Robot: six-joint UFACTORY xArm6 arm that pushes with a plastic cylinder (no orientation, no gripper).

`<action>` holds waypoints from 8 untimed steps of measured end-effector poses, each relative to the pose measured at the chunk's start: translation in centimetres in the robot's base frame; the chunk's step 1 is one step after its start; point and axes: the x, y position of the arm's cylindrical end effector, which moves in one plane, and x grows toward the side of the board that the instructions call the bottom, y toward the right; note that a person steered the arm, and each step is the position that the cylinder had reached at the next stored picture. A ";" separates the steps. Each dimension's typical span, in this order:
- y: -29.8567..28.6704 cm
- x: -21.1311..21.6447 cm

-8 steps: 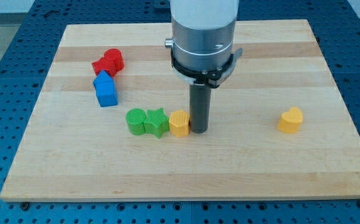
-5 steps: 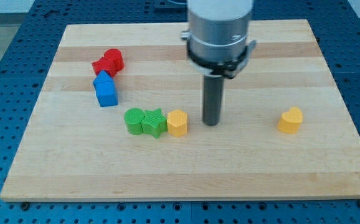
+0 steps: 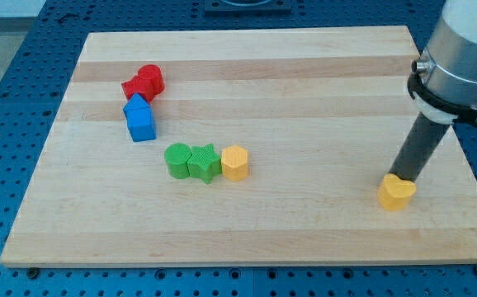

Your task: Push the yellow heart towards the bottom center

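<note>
The yellow heart point(image 3: 397, 193) lies on the wooden board point(image 3: 304, 91) at the view's lower right. My tip point(image 3: 403, 177) stands right behind it, on its upper right side, touching or almost touching it. The dark rod slants up to the grey arm body point(image 3: 461, 58) at the view's right edge.
A yellow hexagon point(image 3: 235, 162), a green star point(image 3: 206, 162) and a green round block point(image 3: 178, 159) sit in a row left of centre. Two blue blocks, a triangle and a cube, and two red blocks, a star and a round one, lie at the upper left.
My tip has swung from beside the yellow hexagon across to the right, behind the yellow heart. The heart has shifted a little down and to the right.
</note>
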 end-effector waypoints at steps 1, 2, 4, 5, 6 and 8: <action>3.2 -0.1; 6.4 0.5; 5.3 2.8; 1.1 2.5; -5.4 2.3; -11.2 1.9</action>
